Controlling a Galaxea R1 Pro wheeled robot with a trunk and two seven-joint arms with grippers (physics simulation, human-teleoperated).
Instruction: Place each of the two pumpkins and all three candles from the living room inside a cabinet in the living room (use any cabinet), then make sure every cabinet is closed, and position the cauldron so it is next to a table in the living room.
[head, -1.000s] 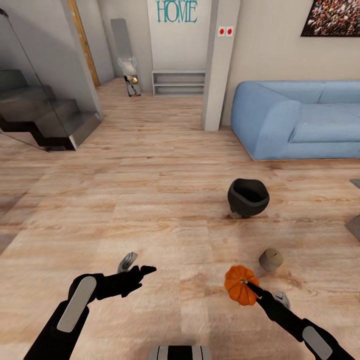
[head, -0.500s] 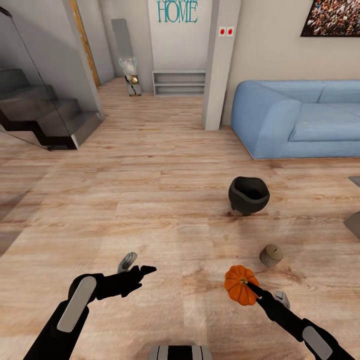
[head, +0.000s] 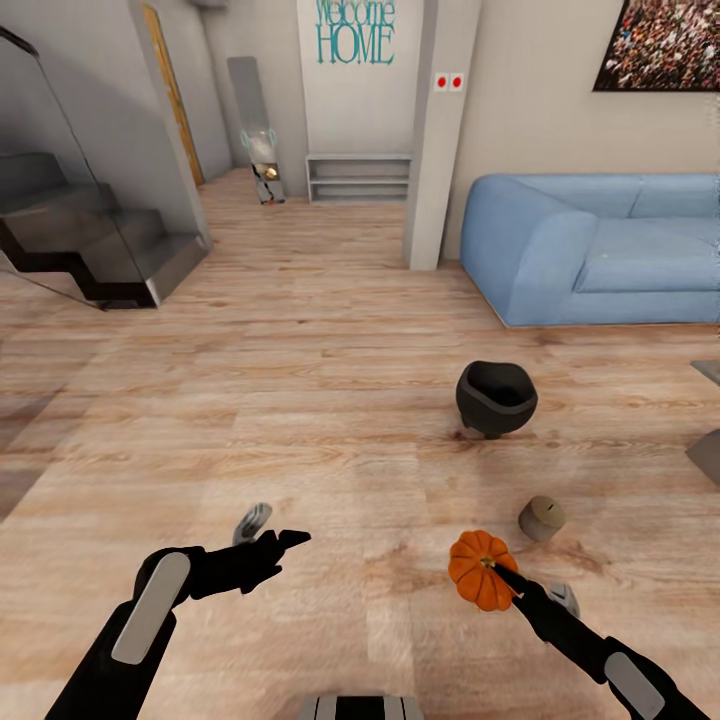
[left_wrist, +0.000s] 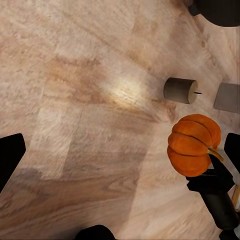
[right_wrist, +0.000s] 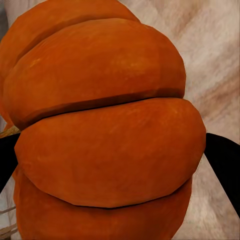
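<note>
Right gripper has its fingers clamped on the pumpkin, left gripper fingers apart and empty — a jolt while driving could shake that round, ribbed load loose onto the floor.

teal "welcome home" lettering, on far wall
</note>
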